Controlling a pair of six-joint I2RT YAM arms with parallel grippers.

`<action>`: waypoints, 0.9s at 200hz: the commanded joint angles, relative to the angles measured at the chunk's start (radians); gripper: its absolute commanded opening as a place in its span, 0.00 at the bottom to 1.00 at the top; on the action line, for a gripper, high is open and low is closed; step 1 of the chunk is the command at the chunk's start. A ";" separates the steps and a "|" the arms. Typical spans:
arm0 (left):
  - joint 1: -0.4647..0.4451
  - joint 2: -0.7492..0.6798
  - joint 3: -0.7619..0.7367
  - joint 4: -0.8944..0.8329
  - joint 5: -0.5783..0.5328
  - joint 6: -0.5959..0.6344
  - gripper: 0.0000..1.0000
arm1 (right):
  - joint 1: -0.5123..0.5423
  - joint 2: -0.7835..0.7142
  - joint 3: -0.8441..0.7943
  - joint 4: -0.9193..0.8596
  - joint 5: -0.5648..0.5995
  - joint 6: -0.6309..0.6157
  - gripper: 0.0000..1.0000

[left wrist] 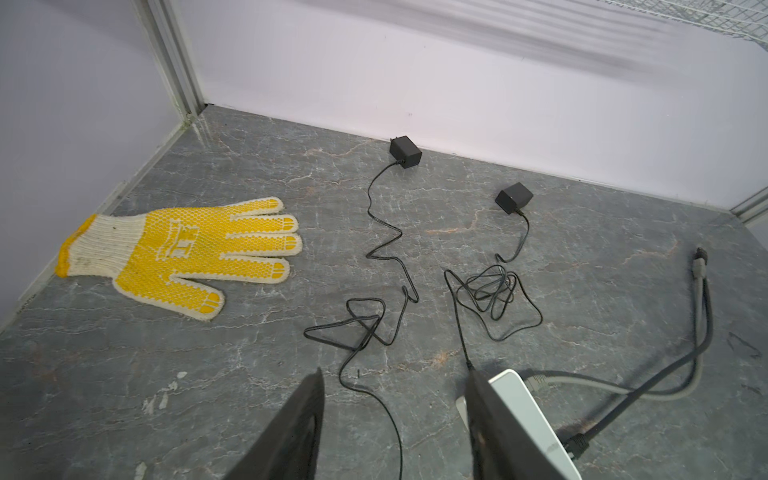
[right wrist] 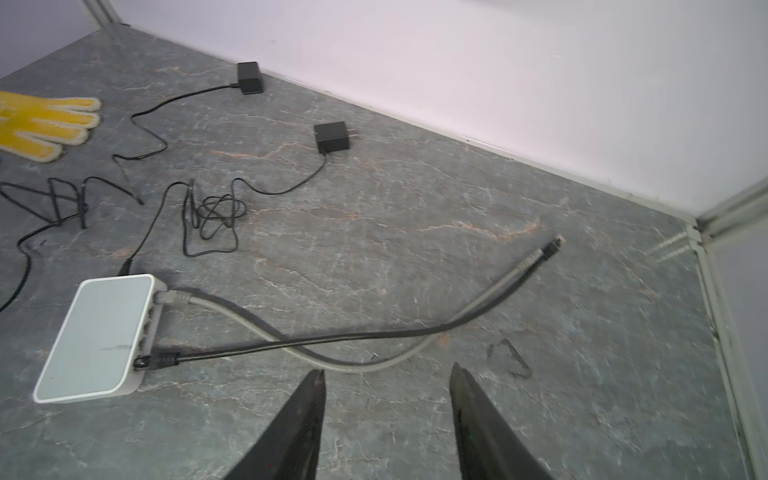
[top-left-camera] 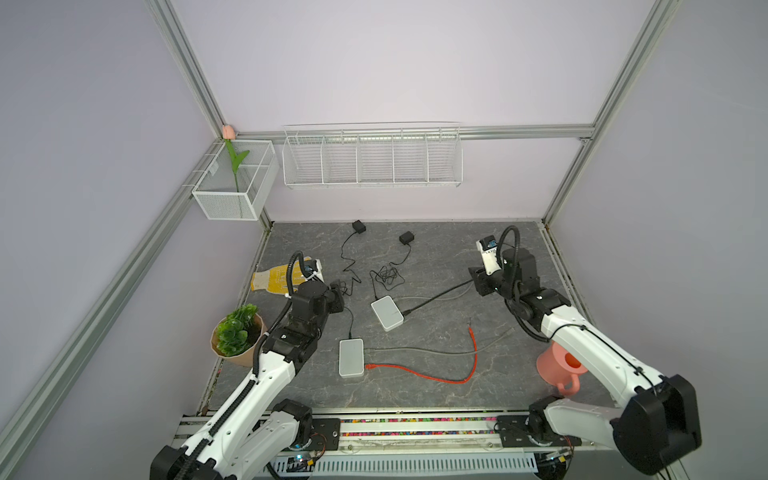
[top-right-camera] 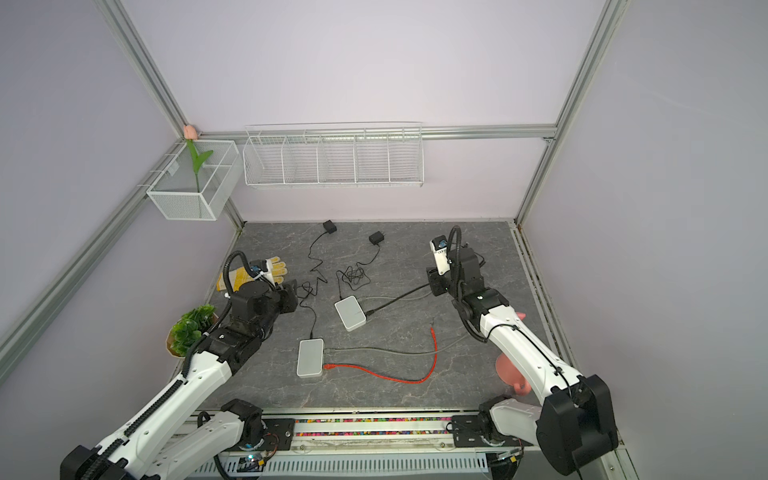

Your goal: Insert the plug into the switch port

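Observation:
Two white switches lie on the grey table: one mid-table, one nearer the front. The mid-table switch has a black cable and a grey cable plugged in. Their free plugs lie side by side further out on the table. A red cable and a grey one run from the front switch, with free ends to the right. My left gripper is open and empty beside the mid-table switch. My right gripper is open and empty above the two cables.
A yellow glove and a potted plant sit at the left. A pink jug stands at the right under my right arm. Two black power adapters lie near the back wall with tangled thin cords.

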 commanded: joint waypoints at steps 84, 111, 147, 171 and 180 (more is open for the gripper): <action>0.005 -0.007 -0.064 0.064 -0.150 0.038 0.54 | -0.137 -0.355 -0.308 0.052 0.183 0.125 0.52; 0.006 -0.006 -0.076 0.071 -0.178 0.047 0.54 | -0.137 -0.418 -0.365 0.052 0.238 0.135 0.53; 0.005 -0.022 -0.088 0.076 -0.209 0.067 0.54 | -0.167 -0.499 -0.427 0.054 0.299 0.132 0.53; 0.005 -0.049 -0.103 0.082 -0.215 0.091 0.54 | -0.167 -0.541 -0.447 0.043 0.328 0.131 0.54; 0.006 -0.063 -0.112 0.088 -0.224 0.091 0.55 | -0.167 -0.554 -0.450 0.032 0.339 0.131 0.53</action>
